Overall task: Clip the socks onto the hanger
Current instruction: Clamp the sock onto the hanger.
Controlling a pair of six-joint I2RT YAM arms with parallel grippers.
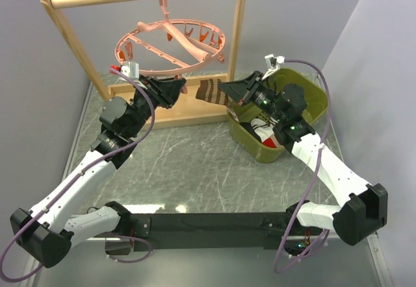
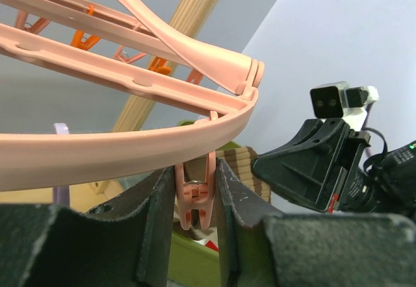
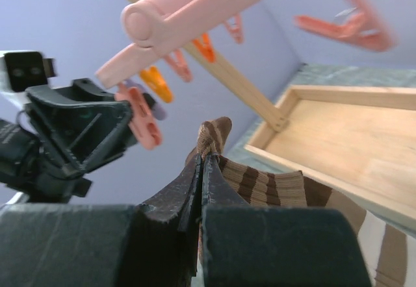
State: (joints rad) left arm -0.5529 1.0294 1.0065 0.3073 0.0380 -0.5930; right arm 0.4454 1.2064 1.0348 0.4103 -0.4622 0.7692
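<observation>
the light wooden rack frame stands across the far side of the table. the salmon-pink ring hanger hangs by its hook from the frame's top rod, with the ring tilted. an olive-green bin sits to the right and holds other socks.

both arms reach in under the near rim of the ring, facing each other. the left gripper is the nearer one to the hanger. its jaws are narrowed around one small pink clip that hangs from the rim, with a finger against each side. i cannot tell whether the squeeze has parted the clip's mouth. the clip's long axis is upright and its two prongs point down.

the right gripper is pinched fully closed on a brown striped sock. a short rounded end pokes up past the fingertips, and the rest of the knit trails off to one side. i cannot tell whether that end is the toe or the cuff.

from above, the sock's long axis runs roughly left to right, level with the clip. its free part points left, toward the left gripper. the clip lies just to the left of the sock and a little higher. the two are near each other but not touching.

by my reading, the coming move is a short leftward and upward feed of the sock's edge into the clip's downward mouth. that means the sock has to approach from below the prongs, not from the side.
</observation>
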